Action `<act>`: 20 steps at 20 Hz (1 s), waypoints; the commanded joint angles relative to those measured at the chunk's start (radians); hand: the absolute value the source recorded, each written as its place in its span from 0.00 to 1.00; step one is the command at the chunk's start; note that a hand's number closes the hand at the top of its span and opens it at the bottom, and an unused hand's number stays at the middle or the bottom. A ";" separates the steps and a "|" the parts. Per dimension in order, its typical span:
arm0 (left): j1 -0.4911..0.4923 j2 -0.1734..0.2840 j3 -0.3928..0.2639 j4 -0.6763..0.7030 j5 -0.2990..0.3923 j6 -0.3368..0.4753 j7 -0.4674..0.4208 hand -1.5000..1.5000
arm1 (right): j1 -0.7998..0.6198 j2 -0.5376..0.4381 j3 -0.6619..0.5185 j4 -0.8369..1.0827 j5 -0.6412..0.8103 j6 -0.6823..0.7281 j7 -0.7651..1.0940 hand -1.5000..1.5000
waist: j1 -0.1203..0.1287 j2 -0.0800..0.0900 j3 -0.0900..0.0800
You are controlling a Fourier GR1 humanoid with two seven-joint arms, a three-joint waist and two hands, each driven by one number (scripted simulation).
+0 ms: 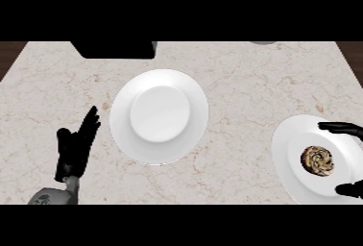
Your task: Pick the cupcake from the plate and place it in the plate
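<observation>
Here the pick-up step is getting under way: the right hand (343,129) is reaching in from the right edge of the head view and is bracketing the cupcake (318,160), which is sitting near the middle of the right plate (291,139). One dark finger is lying across the plate's upper rim and another part of the hand (350,189) is showing at the lower right, so the hand is spread wide with the cupcake lying in the gap, apart from both; nothing is pinching it yet. How much of the palm is hovering above the plate cannot be told, since most of the hand is running off the edge.

The left hand (77,144) is resting open at the lower left, fingers straight and pointing up the counter (234,67), just beside the left rim of the middle plate (159,79) and touching nothing.

Judging from this, the lift is not yet done. The next move is calling for the right hand to be closing around the cupcake's sides, then raising it clear of the rim and carrying it leftward to the bare centre of the middle plate, which is standing well apart. A dark block (117,49) is sitting at the counter's far edge, out of that path.
</observation>
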 commanded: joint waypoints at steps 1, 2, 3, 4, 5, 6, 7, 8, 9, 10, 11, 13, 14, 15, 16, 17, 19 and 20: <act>0.039 0.027 0.008 -0.045 0.001 -0.007 0.019 0.50 | -0.056 -0.091 0.006 0.072 0.173 -0.004 -0.213 0.00 | 0.017 -0.004 -0.002; -0.018 -0.019 -0.003 0.016 -0.013 0.015 0.018 0.50 | -0.048 -0.089 0.040 0.046 0.221 -0.041 -0.231 0.00 | -0.005 -0.002 -0.004; 0.011 0.012 -0.006 -0.050 -0.009 0.000 0.049 0.50 | -0.053 -0.134 0.032 0.101 0.243 -0.040 -0.267 0.00 | 0.007 -0.004 -0.003; -0.014 -0.020 -0.021 -0.028 -0.037 0.035 0.050 0.50 | -0.086 -0.138 0.057 0.064 0.264 -0.057 -0.218 0.00 | 0.001 -0.004 -0.004; 0.018 -0.012 -0.024 -0.086 -0.040 0.049 0.077 0.50 | -0.114 -0.159 0.059 0.067 0.271 -0.051 -0.199 0.00 | 0.009 -0.006 -0.004; 0.021 0.007 -0.002 -0.042 -0.019 0.007 0.045 0.50 | -0.136 -0.193 0.057 0.095 0.294 -0.050 -0.215 0.00 | 0.008 -0.003 -0.005; 0.003 -0.042 -0.032 -0.051 -0.052 0.057 0.060 0.50 | -0.123 -0.164 0.105 0.082 0.344 -0.086 -0.202 0.00 | 0.000 -0.004 -0.005; 0.016 -0.037 -0.040 -0.050 -0.070 0.062 0.048 0.50 | -0.170 -0.187 0.114 0.132 0.361 -0.063 -0.219 0.00 | 0.011 -0.002 -0.005; 0.020 -0.027 -0.013 -0.026 -0.041 0.031 0.018 0.50 | -0.147 -0.157 0.170 0.095 0.412 -0.100 -0.169 0.00 | 0.005 -0.002 -0.006; -0.030 -0.035 -0.016 -0.028 -0.052 0.053 0.081 0.50 | -0.152 -0.182 0.191 0.059 0.422 -0.072 -0.137 0.00 | -0.002 -0.004 -0.006; -0.010 -0.006 -0.013 -0.054 -0.047 0.022 0.069 0.50 | -0.159 -0.211 0.196 0.138 0.457 -0.080 -0.210 0.00 | 0.007 -0.002 -0.005; 0.024 -0.037 -0.015 -0.046 -0.051 0.038 0.028 0.50 | -0.195 -0.194 0.239 0.102 0.482 -0.047 -0.134 0.00 | 0.003 -0.004 -0.006; 0.019 -0.012 -0.004 -0.041 -0.048 0.021 0.049 0.50 | -0.233 -0.190 0.258 0.138 0.512 -0.044 -0.138 0.00 | 0.009 -0.002 -0.006; -0.026 -0.026 0.028 0.023 -0.021 0.000 0.014 0.50 | -0.197 -0.171 0.282 0.133 0.552 -0.097 -0.141 0.00 | -0.005 -0.002 -0.007; 0.015 -0.022 -0.005 -0.054 -0.053 0.024 0.069 0.50 | -0.240 -0.177 0.277 0.116 0.537 -0.028 -0.093 0.00 | -0.001 -0.005 -0.006; -0.006 -0.050 -0.009 -0.015 -0.077 0.053 0.034 0.50 | -0.235 -0.156 0.306 0.190 0.583 -0.077 -0.153 0.00 | 0.001 -0.002 -0.006; 0.031 -0.046 0.000 -0.032 -0.067 0.023 0.029 0.50 | -0.266 -0.129 0.292 0.190 0.605 -0.059 -0.118 0.00 | -0.005 -0.005 -0.006; 0.028 -0.039 -0.007 -0.093 -0.063 0.021 0.091 0.50 | -0.225 -0.151 0.295 0.145 0.612 -0.069 -0.113 0.00 | -0.010 -0.007 -0.006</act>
